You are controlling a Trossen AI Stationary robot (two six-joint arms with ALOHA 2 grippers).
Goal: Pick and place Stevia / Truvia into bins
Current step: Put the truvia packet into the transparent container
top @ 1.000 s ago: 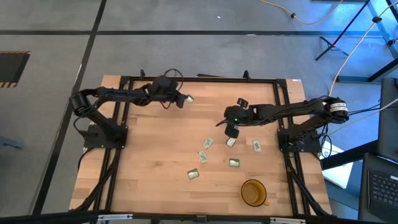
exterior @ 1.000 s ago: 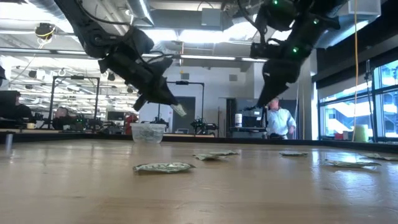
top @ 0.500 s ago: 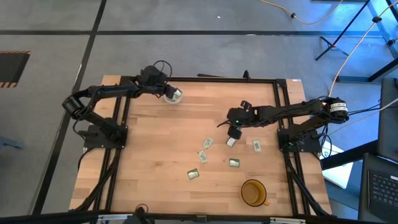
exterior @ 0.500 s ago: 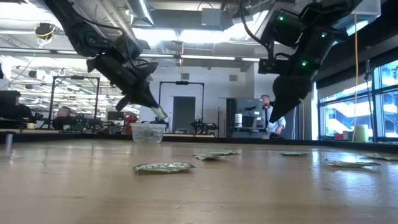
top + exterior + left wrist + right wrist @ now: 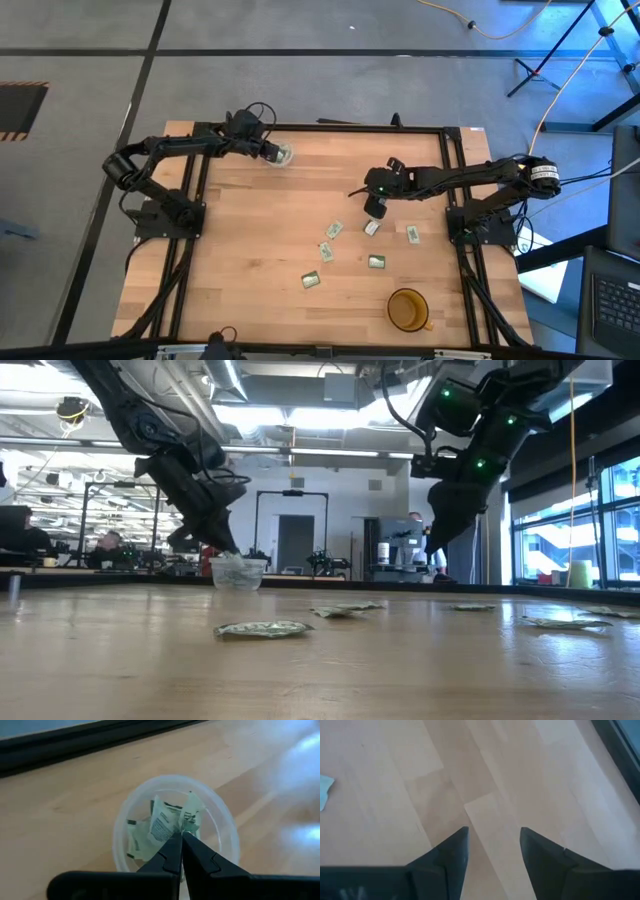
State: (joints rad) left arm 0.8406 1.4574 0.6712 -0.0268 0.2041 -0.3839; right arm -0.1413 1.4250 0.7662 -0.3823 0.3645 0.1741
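our left pincer (image 5: 181, 836) now down over clear cup (image 5: 175, 827) near tabletop's far edge, clamped on sachet (image 5: 190, 813); release next. right pincer (image 5: 492, 842) open.

The left gripper (image 5: 181, 836) is stretched toward the far edge with fingers (image 5: 167, 855) pressed together (tips touching), while the right gripper (image 5: 492, 837) hangs mid-table, fingers apart.

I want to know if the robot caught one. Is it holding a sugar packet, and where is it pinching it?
Yes. The left gripper pinches one Stevia sachet by its lower edge, over the clear cup. The right gripper is open, empty.
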